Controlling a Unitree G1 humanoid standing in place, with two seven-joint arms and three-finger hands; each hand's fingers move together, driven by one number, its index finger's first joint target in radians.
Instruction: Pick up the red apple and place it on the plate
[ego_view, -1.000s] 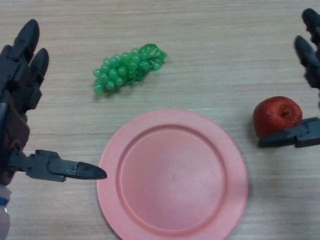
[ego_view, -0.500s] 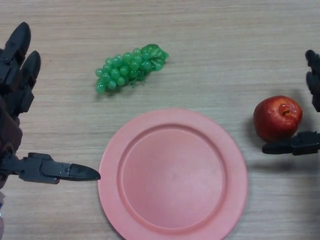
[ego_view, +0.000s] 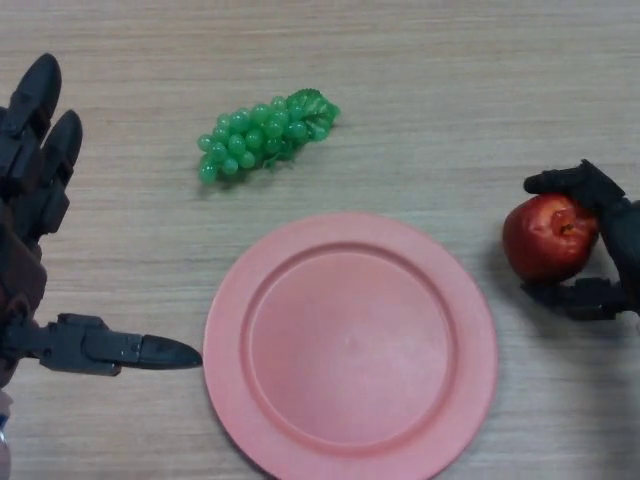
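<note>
Right hand (ego_view: 610, 240) now curled round apple (ego_view: 548, 237); palm cut off.

Table (ego_view: 450, 90) wood-grain laminate, matt; plate (ego_view: 350, 345) smooth matt pink plastic; grapes (ego_view: 262, 133) glossy plastic; apple (ego_view: 548, 238) slightly shiny.

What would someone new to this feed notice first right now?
Probably the big pink plate in the lower middle, nothing on it. Next, the red apple at the right edge, with the right hand curled round it, fingers over its top and thumb beneath. The green grapes lie beyond the plate, and the left hand is open at the far left.
</note>
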